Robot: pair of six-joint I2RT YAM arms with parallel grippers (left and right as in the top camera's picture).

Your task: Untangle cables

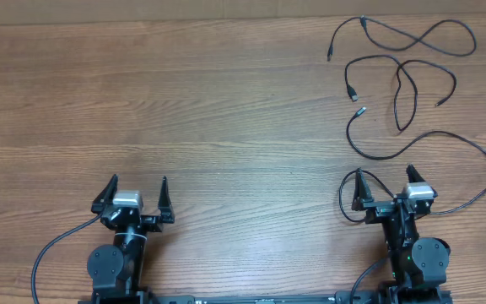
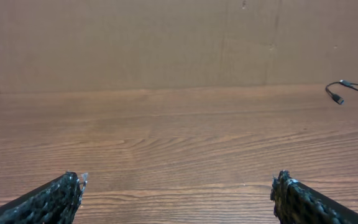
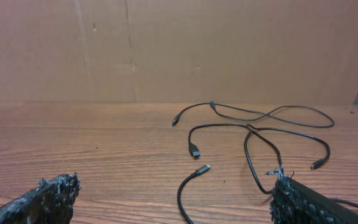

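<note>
Three thin black cables lie spread at the table's far right, apart from one another. The farthest cable (image 1: pixel 412 40) (image 3: pixel 260 114) crosses itself once. The middle cable (image 1: pixel 399 72) (image 3: pixel 229 126) loops over itself. The nearest cable (image 1: pixel 386 154) has a silver-tipped plug (image 1: pixel 359 110) (image 3: pixel 202 168), and its long loop sweeps round to the right of my right gripper (image 1: pixel 385 174) (image 3: pixel 174 183). That gripper is open and holds nothing, with the plug just ahead of it. My left gripper (image 1: pixel 138 181) (image 2: pixel 178 180) is open over bare wood at the near left, with only cable ends (image 2: pixel 337 96) at its far right.
A brown cardboard wall (image 3: pixel 179 50) stands along the table's far edge (image 1: pixel 226 19). The arms' thicker black cables (image 1: pixel 53 245) trail by the bases at the near edge. Bare wood (image 1: pixel 184 101) covers the left and middle.
</note>
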